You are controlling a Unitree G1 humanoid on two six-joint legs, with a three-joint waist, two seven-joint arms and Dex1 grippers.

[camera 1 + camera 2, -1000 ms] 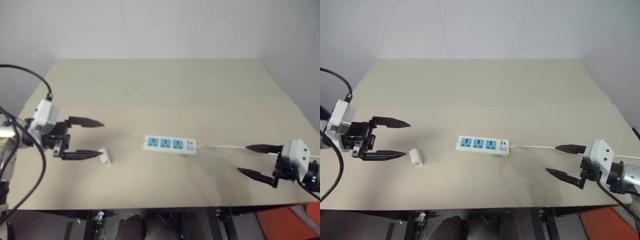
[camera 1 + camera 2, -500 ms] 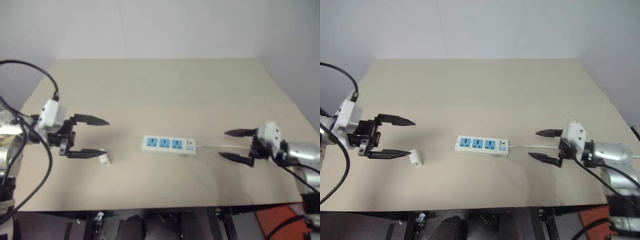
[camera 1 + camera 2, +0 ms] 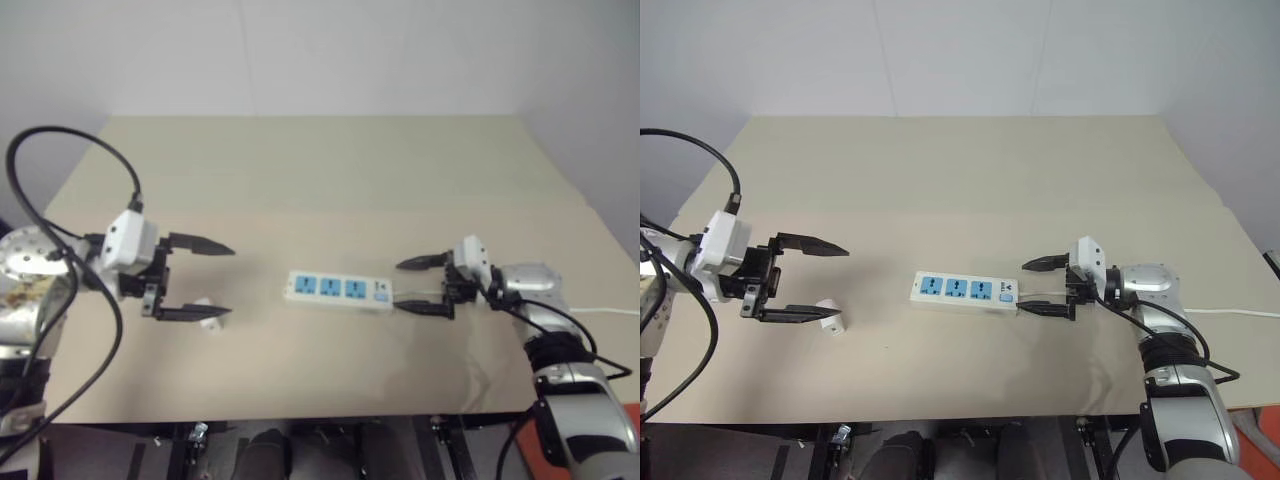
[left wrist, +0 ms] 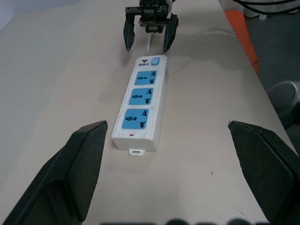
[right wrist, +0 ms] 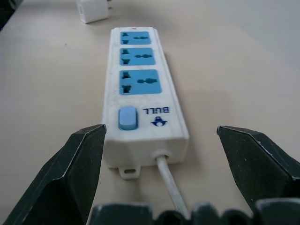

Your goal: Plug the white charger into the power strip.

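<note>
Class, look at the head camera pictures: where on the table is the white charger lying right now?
The white charger lies on the table's left part, left of the power strip, right by the tip of the open left gripper's lower finger.

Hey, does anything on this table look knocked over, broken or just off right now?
Only one thing: the white charger lies on its side, prongs level, not down. The power strip lies flat, sockets up and bare, no damage showing.
</note>
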